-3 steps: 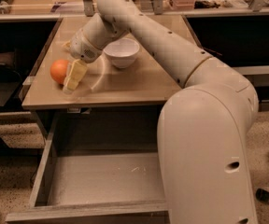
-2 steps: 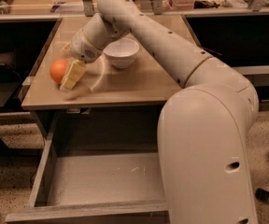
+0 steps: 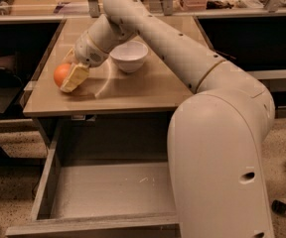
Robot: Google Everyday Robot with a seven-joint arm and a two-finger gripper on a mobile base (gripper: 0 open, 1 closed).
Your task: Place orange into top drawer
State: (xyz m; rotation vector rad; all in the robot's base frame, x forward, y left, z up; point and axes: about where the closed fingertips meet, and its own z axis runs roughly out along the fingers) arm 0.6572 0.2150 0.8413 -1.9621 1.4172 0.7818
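Camera view: the hand [image 3: 73, 76] is low over the table [image 3: 148, 90], pressed against the orange [image 3: 59, 74], which rests on the table. I cannot tell if the hand is clamped on it or apart. A white bowl [image 3: 128, 55] stands just to the right of the hand. The top drawer [image 3: 108, 190] is open below, nothing inside. I judge the grasp is only beginning; lifting and lowering into the drawer remain.
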